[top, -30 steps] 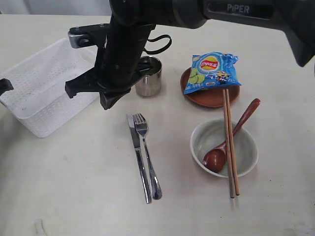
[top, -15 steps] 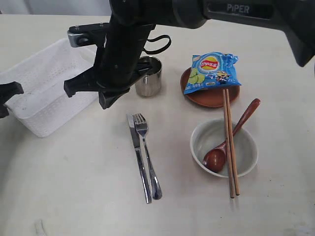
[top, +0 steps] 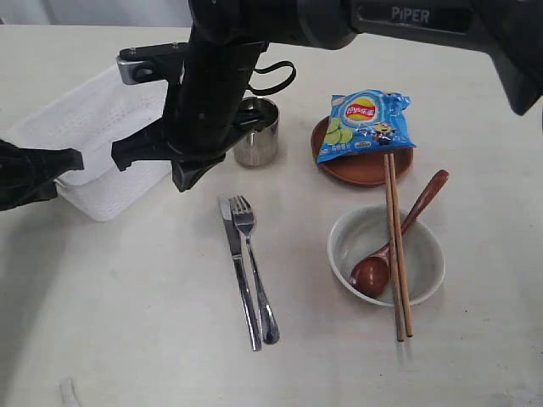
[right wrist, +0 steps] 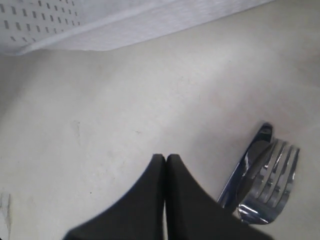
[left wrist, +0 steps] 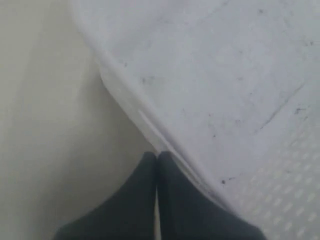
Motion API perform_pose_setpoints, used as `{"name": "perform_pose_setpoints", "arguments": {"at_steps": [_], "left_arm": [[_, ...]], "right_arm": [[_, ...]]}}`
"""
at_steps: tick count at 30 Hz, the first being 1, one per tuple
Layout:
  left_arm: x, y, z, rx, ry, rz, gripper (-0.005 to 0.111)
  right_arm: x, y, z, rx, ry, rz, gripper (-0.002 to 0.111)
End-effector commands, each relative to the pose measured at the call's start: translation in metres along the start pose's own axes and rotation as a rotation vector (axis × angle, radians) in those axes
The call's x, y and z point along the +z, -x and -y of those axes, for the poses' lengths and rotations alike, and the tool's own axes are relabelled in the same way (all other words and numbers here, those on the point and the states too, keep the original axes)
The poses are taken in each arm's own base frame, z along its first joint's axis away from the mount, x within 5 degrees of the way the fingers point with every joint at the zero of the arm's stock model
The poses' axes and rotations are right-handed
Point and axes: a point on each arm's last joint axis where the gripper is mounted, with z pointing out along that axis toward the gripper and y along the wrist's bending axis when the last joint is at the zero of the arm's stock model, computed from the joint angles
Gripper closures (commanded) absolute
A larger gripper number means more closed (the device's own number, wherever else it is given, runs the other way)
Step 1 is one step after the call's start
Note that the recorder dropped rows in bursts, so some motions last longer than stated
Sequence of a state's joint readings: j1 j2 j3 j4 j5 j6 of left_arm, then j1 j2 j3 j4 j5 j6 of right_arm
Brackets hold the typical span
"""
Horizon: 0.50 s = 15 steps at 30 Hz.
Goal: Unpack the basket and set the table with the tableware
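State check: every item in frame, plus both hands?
basket: nothing visible inside
left hand: shut, tips at the basket rim
right hand: shut, empty, over the table
cup: upright
plate: flat, chip bag on it
chip bag: looks unopened
bowl: upright, spoon head inside
spoon: handle leaning on bowl rim
chopsticks: paired, across the bowl
knife: flat on table, beside fork
fork: flat on table

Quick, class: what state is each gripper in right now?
Left gripper: closed, holding nothing, by the basket.
Right gripper: closed, holding nothing, over the table.
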<state>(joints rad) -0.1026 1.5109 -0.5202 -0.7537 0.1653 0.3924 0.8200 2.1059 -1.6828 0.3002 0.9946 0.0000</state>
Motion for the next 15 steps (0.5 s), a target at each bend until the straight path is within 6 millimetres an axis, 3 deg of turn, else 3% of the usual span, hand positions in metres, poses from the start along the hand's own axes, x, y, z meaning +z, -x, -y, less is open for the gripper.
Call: {"name": "perform_pose_setpoints", "arguments": {"at_steps": [1,6,11,15], "left_arm": [[-0.002,0.007,0.023,0.102,-0.073,-0.014,0.107],[-0.006,0.012,0.04,0.202,-0.13,-0.027,0.107],[-0.007,0.013,0.044,0.218,-0.158,-0.051,0.107],[-0.011,0.009,0.055,0.284,-0.28,-0.093,0.107]], "right_arm": [[-0.011,-0.001,-0.002,-0.012,0.01,0.012,0.109],[-0.03,-0.001,-0.006,-0.034,0.003,0.056,0.109],[-0.053,-0.003,-0.011,-0.053,0.001,0.1,0.109],[-0.078,-0.007,-0.016,-0.077,0.002,0.136,0.109]]}}
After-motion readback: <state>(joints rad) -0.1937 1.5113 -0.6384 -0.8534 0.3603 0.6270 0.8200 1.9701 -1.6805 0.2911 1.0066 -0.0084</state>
